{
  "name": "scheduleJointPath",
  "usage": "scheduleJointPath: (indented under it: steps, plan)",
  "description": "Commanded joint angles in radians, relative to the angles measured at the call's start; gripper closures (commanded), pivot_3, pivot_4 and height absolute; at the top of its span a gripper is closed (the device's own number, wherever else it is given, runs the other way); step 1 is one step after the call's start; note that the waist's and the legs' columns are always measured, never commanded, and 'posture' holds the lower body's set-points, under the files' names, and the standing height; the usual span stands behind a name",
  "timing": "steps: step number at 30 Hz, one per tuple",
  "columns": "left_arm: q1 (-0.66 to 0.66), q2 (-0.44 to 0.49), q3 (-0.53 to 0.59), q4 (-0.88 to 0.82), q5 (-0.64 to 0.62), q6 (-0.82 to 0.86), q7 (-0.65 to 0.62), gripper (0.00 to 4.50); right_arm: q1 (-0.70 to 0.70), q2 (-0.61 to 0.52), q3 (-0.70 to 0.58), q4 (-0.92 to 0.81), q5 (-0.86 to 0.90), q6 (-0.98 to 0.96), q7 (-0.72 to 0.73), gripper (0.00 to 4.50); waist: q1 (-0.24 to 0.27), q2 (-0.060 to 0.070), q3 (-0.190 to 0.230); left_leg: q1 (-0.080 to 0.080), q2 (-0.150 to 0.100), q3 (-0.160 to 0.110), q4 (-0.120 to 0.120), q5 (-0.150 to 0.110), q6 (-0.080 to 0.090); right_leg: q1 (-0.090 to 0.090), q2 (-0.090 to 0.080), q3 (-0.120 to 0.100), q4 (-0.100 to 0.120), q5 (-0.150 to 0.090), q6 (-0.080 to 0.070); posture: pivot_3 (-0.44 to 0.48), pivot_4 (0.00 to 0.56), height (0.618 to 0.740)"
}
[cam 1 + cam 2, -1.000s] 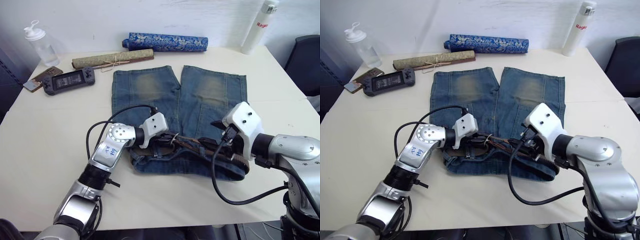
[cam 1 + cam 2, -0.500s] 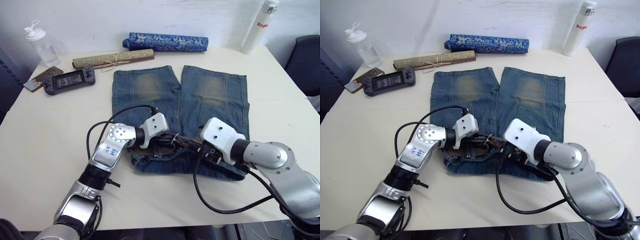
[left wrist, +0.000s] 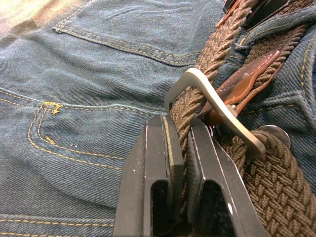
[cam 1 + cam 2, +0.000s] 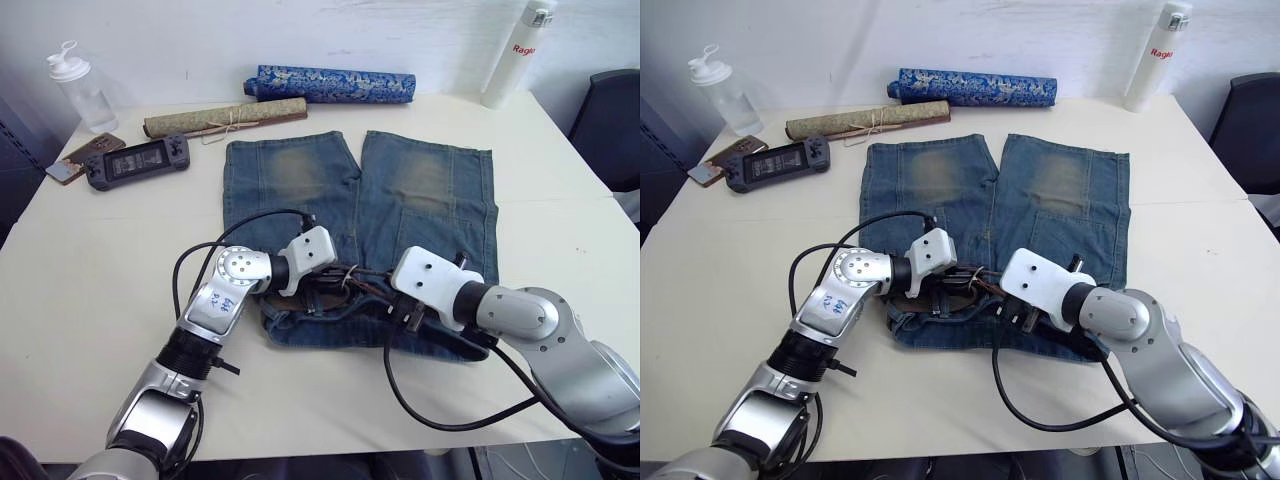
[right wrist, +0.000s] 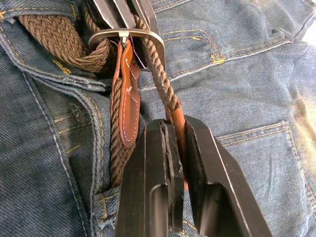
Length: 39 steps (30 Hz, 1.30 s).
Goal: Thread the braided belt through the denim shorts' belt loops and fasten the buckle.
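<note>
The faded denim shorts [image 4: 400,190] lie flat on the white table, waistband toward me. Along the waistband runs the dark-brown braided belt [image 3: 266,177], passing under a belt loop [image 3: 269,22]. My left gripper [image 3: 180,123] is shut on the woven strap just behind the silver buckle [image 3: 217,106]. My right gripper [image 5: 178,126] is shut on the tan leather tip [image 5: 174,112], on the strap end that has come through the buckle [image 5: 126,34]. In the head views both grippers meet at the waistband's middle, left gripper [image 4: 330,283] beside right gripper [image 4: 400,300].
Behind the shorts lie a blue patterned roll [image 4: 335,83] and a tan scroll [image 4: 225,117]. A handheld game console [image 4: 137,160] and a clear bottle [image 4: 80,88] sit at the far left. A white bottle [image 4: 515,55] stands far right, near a dark chair [image 4: 610,125].
My right gripper has moved left along the waistband to the buckle and shut on the belt's leather tip. The left gripper has kept its hold and place.
</note>
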Motion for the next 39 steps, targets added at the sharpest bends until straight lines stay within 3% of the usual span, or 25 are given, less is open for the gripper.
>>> scheduleJointPath:
  steps: [1, 4, 9, 12, 18, 22, 24, 26, 31, 34, 39]
  plan:
    - [-0.029, -0.020, 0.027, -0.039, -0.047, -0.012, -0.007, 3.32, -0.016, -0.001, 0.023, -0.004, -0.008, -0.010, -0.010, 4.50, 0.000, 0.000, 0.000, 0.000, 0.000, 0.000, 0.000, 0.000, 0.000, 0.000, 0.000, 0.000, 0.000, 0.000, 0.000, 0.000, 0.150, 0.637]
    - [-0.035, -0.007, 0.055, -0.064, -0.069, 0.042, -0.017, 2.03, -0.015, -0.004, 0.032, -0.004, -0.012, -0.009, -0.011, 4.50, 0.000, 0.000, 0.000, -0.001, 0.000, 0.000, 0.000, 0.000, 0.000, 0.000, 0.000, 0.000, 0.000, 0.000, 0.000, 0.000, 0.150, 0.637]
    - [-0.018, 0.052, 0.180, -0.125, -0.168, 0.134, -0.030, 2.03, 0.008, -0.016, 0.016, -0.026, -0.012, -0.011, -0.013, 4.50, -0.003, 0.000, 0.000, 0.000, 0.000, 0.000, 0.000, 0.000, 0.000, -0.001, 0.000, 0.000, 0.000, 0.000, 0.000, 0.000, 0.150, 0.637]
    - [0.036, 0.125, 0.295, -0.179, -0.291, 0.254, -0.060, 2.03, 0.057, -0.027, -0.032, -0.052, -0.009, -0.038, -0.015, 4.50, -0.007, 0.000, 0.000, 0.000, 0.001, 0.000, 0.000, 0.000, 0.000, -0.001, 0.001, 0.000, 0.000, 0.000, 0.000, 0.000, 0.150, 0.637]
    - [0.144, 0.181, 0.344, -0.282, -0.426, 0.372, -0.081, 2.03, 0.112, -0.029, -0.078, -0.057, -0.015, -0.101, -0.017, 4.50, 0.003, 0.000, 0.000, 0.000, 0.000, 0.000, 0.001, 0.000, 0.001, 0.000, 0.000, 0.000, 0.000, 0.000, 0.000, 0.000, 0.150, 0.637]
    - [0.194, 0.183, 0.332, -0.317, -0.457, 0.370, -0.079, 3.08, 0.132, -0.027, -0.096, -0.053, -0.013, -0.131, -0.017, 4.50, 0.002, 0.000, 0.000, -0.002, 0.000, -0.001, 0.002, 0.000, 0.001, 0.000, 0.001, 0.000, 0.000, 0.000, 0.000, 0.000, 0.150, 0.637]
    - [0.219, 0.193, 0.301, -0.331, -0.447, 0.357, -0.095, 3.99, 0.140, -0.026, -0.102, -0.052, -0.014, -0.142, -0.017, 4.50, 0.001, 0.000, 0.000, -0.002, 0.000, -0.001, 0.001, 0.000, 0.001, -0.001, 0.001, 0.000, 0.000, 0.000, 0.000, 0.000, 0.150, 0.637]
    - [0.251, 0.218, 0.245, -0.329, -0.399, 0.319, -0.113, 4.40, 0.150, -0.024, -0.110, -0.053, -0.013, -0.150, -0.017, 4.50, -0.002, 0.001, 0.000, -0.002, 0.000, 0.000, 0.001, 0.000, 0.001, -0.001, 0.001, 0.000, 0.000, 0.000, 0.000, 0.000, 0.150, 0.637]
    - [0.288, 0.271, 0.124, -0.225, -0.232, 0.187, -0.092, 4.40, 0.196, -0.029, -0.146, -0.069, -0.011, -0.187, -0.013, 4.50, 0.002, 0.001, 0.000, -0.002, 0.001, 0.001, 0.001, -0.001, 0.001, -0.001, 0.000, 0.000, 0.000, 0.000, -0.001, 0.000, 0.150, 0.637]
    - [0.297, 0.302, 0.077, -0.146, -0.146, 0.081, -0.094, 4.40, 0.294, -0.051, -0.217, -0.094, -0.014, -0.255, 0.003, 4.50, 0.005, 0.001, 0.000, -0.001, 0.001, 0.001, 0.001, -0.001, 0.001, -0.001, 0.000, 0.000, 0.000, 0.000, -0.001, 0.000, 0.150, 0.637]
    - [0.323, 0.340, 0.049, -0.091, -0.093, -0.039, -0.105, 4.40, 0.739, -0.128, -0.503, 0.026, -0.137, -0.613, 0.065, 4.50, 0.006, 0.004, -0.003, 0.002, 0.001, 0.003, 0.000, -0.002, 0.003, 0.002, -0.001, 0.000, 0.000, -0.001, -0.001, 0.000, 0.150, 0.637]
